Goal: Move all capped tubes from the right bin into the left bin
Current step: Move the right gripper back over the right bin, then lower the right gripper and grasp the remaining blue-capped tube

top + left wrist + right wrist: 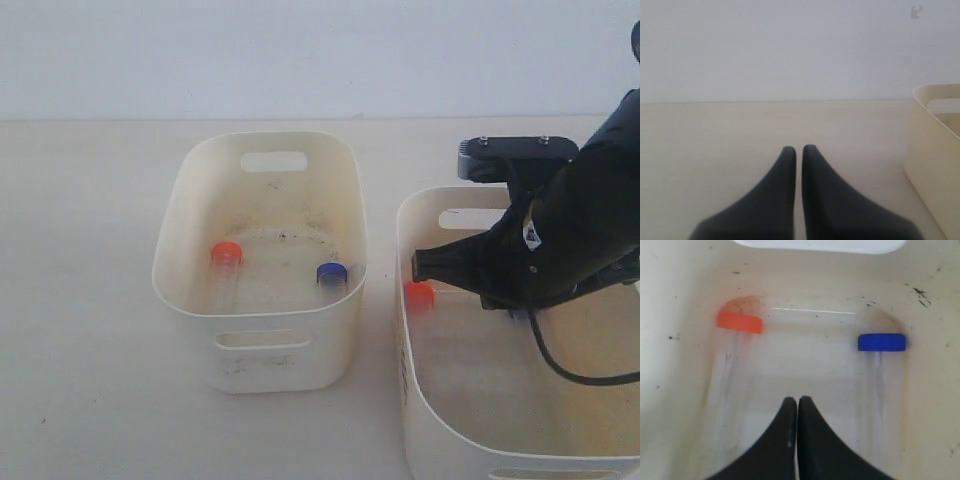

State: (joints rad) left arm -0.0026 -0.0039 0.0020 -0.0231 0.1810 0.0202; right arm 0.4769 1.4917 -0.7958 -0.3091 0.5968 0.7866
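Two capped tubes lie in the right bin (pixel 412 420): in the right wrist view an orange-red cap (pixel 740 321) and a dark blue cap (pixel 882 342), their clear bodies running back towards the camera. My right gripper (pixel 798 400) is shut and empty, low over the floor between the two tubes and touching neither. In the exterior view the right arm (pixel 560 240) covers the back and right part of that bin, and the orange-red cap (pixel 419 295) and a bit of the blue cap show. The left bin (pixel 280 360) holds an orange-capped tube (pixel 226 252) and a blue-capped tube (pixel 332 272). My left gripper (pixel 798 148) is shut and empty over the table.
The two bins stand side by side with a narrow strip of table (pixel 380 400) between them. A cream bin wall (pixel 935 150) shows at the edge of the left wrist view. A black cable (pixel 570 372) loops from the right arm into the right bin.
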